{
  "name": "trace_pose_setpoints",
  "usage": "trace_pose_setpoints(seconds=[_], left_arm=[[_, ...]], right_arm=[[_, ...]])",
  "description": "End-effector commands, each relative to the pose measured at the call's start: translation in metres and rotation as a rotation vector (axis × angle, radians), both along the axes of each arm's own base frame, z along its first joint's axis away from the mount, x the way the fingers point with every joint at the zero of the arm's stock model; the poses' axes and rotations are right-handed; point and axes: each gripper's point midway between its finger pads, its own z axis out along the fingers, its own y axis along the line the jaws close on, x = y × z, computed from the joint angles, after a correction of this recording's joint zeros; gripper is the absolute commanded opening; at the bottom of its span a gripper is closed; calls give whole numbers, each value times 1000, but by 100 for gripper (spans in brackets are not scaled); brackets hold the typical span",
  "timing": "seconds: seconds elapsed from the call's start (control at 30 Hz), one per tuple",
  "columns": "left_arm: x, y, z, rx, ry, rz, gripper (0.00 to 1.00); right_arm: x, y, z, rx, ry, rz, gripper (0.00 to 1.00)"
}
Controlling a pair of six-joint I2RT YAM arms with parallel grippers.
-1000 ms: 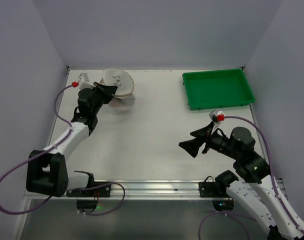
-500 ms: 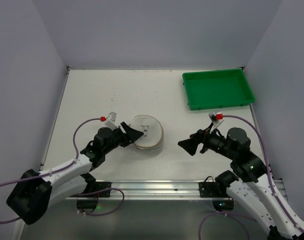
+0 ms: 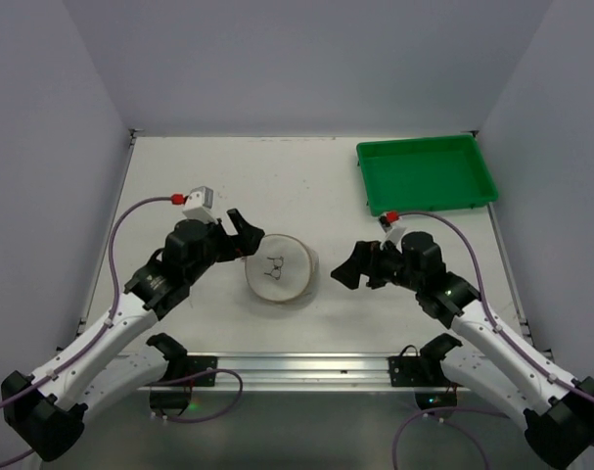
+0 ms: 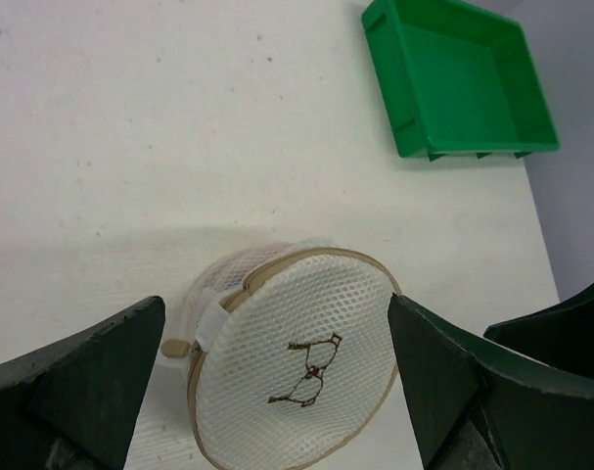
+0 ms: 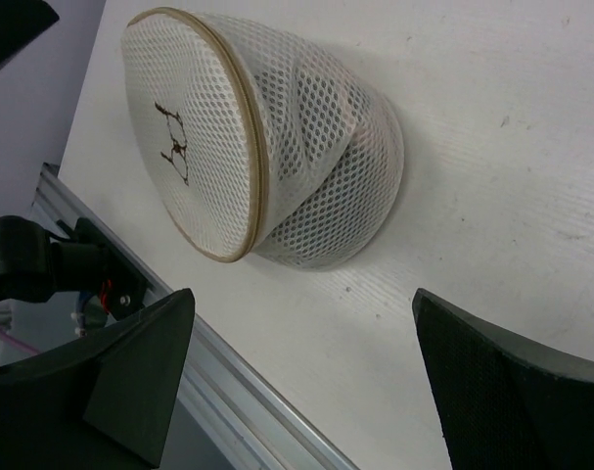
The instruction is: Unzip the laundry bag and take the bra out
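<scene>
The laundry bag (image 3: 281, 268) is seen lying on the white table (image 3: 189, 176) near its middle, tilted so that its flat round face with the dark bra pictogram is turned upward. The face is ringed by a tan trim, and a small beige tab (image 4: 174, 346) is seen at the side of the drum in the left wrist view. What is held inside cannot be made out through the white mesh. The left gripper (image 3: 246, 233) is held at about 10 o'clock from the bag, just beside it, with its fingers spread apart and nothing between them; contact with the mesh is not shown. The right gripper (image 3: 347, 266) is placed at 3 o'clock from the bag, near it but apart, and its fingers are likewise spread wide and closed on nothing. The green tray (image 3: 426, 176) is set well away at about 2 o'clock from the bag, in the far right corner, and only its own green floor and walls are seen.
</scene>
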Motion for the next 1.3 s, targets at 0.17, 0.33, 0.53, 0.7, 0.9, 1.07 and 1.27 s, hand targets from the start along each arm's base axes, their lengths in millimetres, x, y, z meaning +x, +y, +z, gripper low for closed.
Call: trace_pose_setpoints(seconds=[0.17, 0.33, 0.53, 0.7, 0.9, 1.07, 1.27], left_arm=[[6, -12, -10, 242, 59, -187, 100], [-16, -2, -37, 150, 133, -121, 99], [-9, 6, -29, 151, 42, -85, 96], [16, -19, -3, 255, -34, -219, 97], [43, -44, 6, 407, -94, -394, 98], [34, -66, -29, 393, -9, -547, 89], [11, -58, -96, 382, 207, -547, 68]], right_arm=[[23, 35, 12, 39, -31, -18, 93], [28, 44, 13, 24, -41, -8, 92], [20, 56, 0, 40, 17, 32, 84], [4, 72, -22, 64, 84, 50, 82], [-10, 85, -50, 54, 183, 3, 81], [-3, 95, -66, 52, 231, -29, 77], [28, 97, -72, 38, 231, -89, 64]])
